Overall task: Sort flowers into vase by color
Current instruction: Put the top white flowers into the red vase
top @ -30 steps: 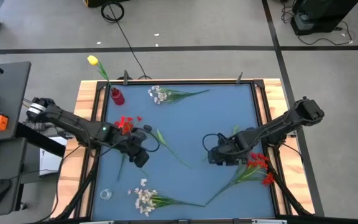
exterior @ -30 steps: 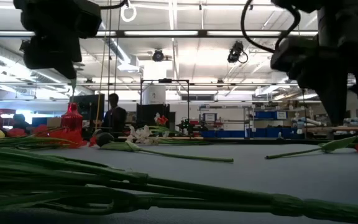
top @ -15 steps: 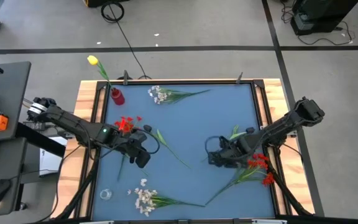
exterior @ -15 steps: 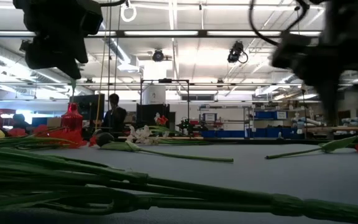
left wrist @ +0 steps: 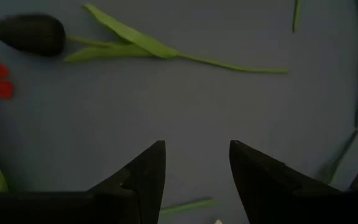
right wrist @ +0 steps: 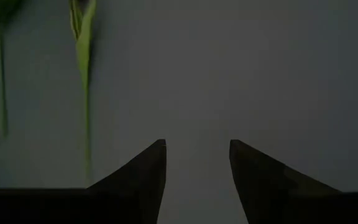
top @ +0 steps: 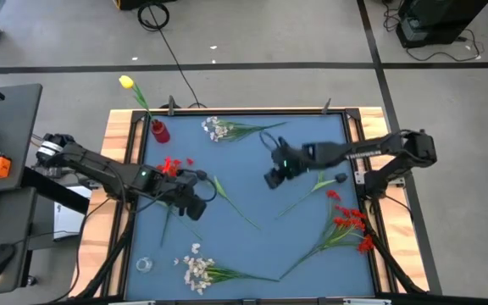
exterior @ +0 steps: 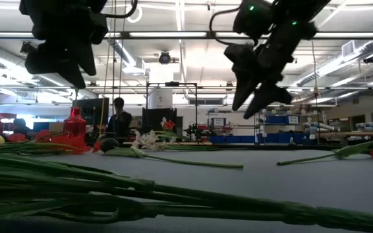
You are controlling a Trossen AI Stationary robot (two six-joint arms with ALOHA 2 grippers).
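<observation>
Swung away from the red sprays near the desk's right edge and now hanging over the desk's middle toward the far edge: right claw, fingers parted, nothing between them, only bare blue surface and a green stem showing past them in its wrist view. Barely shifted, left claw poised over the left half beside the dark-budded flower and a red bloom, also parted and empty. Red vase standing at the far left corner with the yellow tulip already in it, leaning out past the edge. White clusters lying at the far edge and near edge. Likely meaning: red sprays left unpicked for now, right arm apparently heading for another stem; sorting barely begun.
</observation>
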